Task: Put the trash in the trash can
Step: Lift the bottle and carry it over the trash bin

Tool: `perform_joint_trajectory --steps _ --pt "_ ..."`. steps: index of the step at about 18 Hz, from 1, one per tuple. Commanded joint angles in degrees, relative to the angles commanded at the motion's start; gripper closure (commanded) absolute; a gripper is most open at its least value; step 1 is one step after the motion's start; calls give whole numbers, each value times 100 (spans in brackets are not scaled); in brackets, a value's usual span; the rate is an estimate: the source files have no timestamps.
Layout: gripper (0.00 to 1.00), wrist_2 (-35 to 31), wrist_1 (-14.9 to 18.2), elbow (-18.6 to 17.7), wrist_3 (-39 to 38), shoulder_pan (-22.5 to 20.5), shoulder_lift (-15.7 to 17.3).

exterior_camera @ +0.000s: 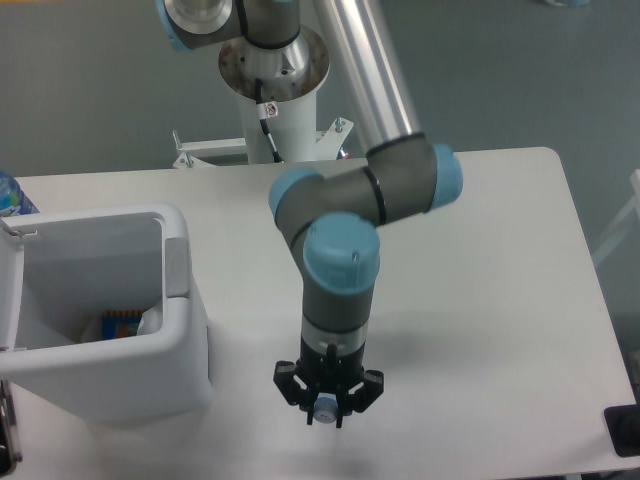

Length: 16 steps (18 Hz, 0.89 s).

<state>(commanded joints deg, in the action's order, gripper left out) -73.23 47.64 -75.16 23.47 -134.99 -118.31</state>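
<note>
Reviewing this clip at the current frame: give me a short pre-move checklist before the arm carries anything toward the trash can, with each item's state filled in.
1. Item in grasp: the gripper points down over the table with something small and whitish between its fingers; what it is, cannot tell.
2. Grip secure: cannot tell, the fingers are too small and blurred to judge.
3. Trash can opening unobstructed: ok, its top is open and faces up.
4. Trash already inside: ok, a printed packet and something whitish lie at the bottom.
5. Path from the gripper left to the can: ok, only bare tabletop between them.
6. Other trash left on the table: none visible.
</note>
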Motion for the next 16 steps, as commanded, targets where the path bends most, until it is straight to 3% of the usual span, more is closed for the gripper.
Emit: perform_joint_trajectory --steps 4,9,16 --pt "68 755 -9 413 -519 -264 413" --pt "68 1372 -799 599 -1239 -414 651" --pt "68 1671 -826 616 -1495 -335 959"
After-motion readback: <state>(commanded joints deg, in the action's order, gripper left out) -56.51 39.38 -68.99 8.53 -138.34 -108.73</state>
